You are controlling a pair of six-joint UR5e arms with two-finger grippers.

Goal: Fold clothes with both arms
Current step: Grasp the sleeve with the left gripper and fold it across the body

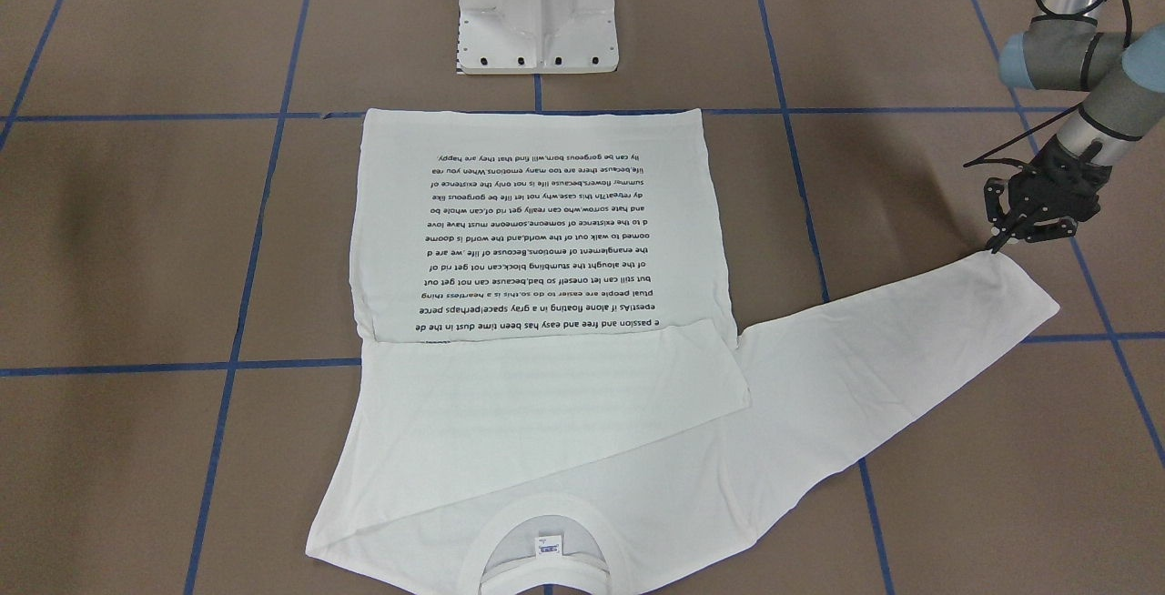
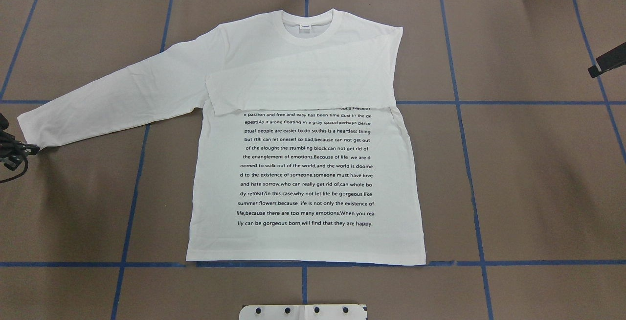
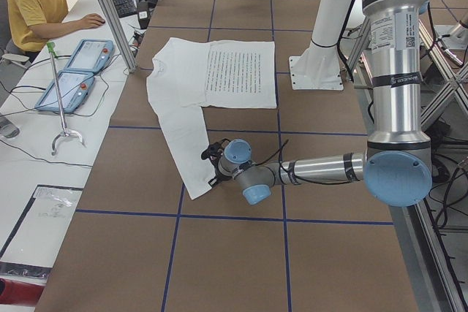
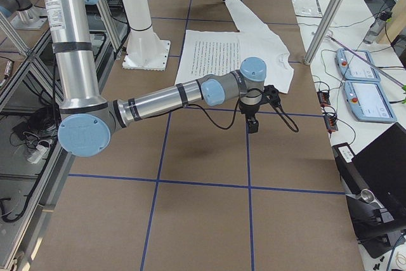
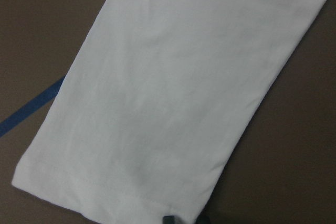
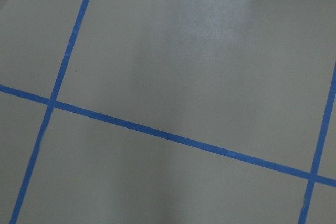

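Silver-grey jointed arms, light blue joint caps, black cables, white printed labels

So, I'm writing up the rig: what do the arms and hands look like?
Left arm and right arm: silver-grey tubes, light blue joint caps, black bands, white label stickers, loose black cables. Left hand and right hand: black, two-fingered.

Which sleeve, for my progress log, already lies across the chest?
The sleeve on the robot's right; the other sleeve lies stretched out by the left gripper.

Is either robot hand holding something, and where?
Left gripper has jaws at the cuff corner of the T-shirt's sleeve; whether they grip cannot be told. Right gripper holds nothing.
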